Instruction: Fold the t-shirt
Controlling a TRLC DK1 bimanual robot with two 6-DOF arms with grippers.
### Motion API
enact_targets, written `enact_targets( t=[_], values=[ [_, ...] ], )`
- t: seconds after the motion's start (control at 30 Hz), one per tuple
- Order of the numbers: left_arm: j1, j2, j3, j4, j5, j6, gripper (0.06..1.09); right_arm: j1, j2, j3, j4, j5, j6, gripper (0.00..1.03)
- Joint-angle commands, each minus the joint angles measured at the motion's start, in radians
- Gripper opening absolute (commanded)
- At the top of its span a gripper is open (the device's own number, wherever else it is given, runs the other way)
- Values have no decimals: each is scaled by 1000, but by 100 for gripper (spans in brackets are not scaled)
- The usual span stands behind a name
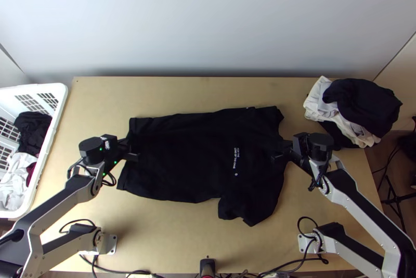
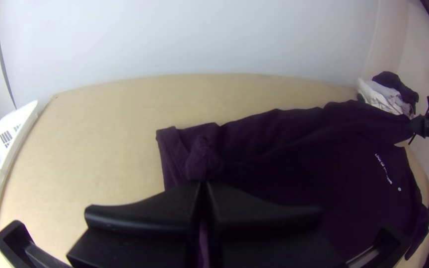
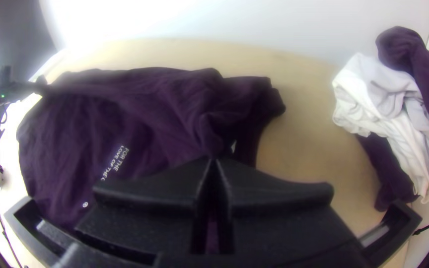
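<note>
The black t-shirt (image 1: 192, 158) lies spread sideways across the middle of the table, its neck end and small white print toward the right, one sleeve toward the near edge. At its left end is my left gripper (image 1: 132, 156); in the left wrist view the left gripper (image 2: 203, 186) is shut on a bunched bit of the shirt (image 2: 274, 144). My right gripper (image 1: 278, 155) is at the shirt's right end; in the right wrist view the right gripper (image 3: 213, 164) is shut on a raised fold of the shirt (image 3: 150, 109).
A white basket (image 1: 54, 122) with dark and white clothes stands at the left edge. A pile of white and black clothes (image 1: 346, 109) lies at the far right corner. Cables run along the near edge around a small black device (image 1: 207, 266).
</note>
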Motion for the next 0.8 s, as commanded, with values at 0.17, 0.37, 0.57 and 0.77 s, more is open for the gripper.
enact_targets(
  t=[0.17,0.37,0.57,0.77],
  values=[
    [18,13,-26,0,-1,22,9,7,-41,-60,-21,2,1,3],
    [75,42,-6,12,0,48,9,21,-82,-39,-101,1,1,3],
    [103,88,36,15,0,51,9,38,-122,-34,-162,-4,4,3],
    [104,138,62,20,2,53,9,44,-113,-34,-171,-9,4,3]
  ],
)
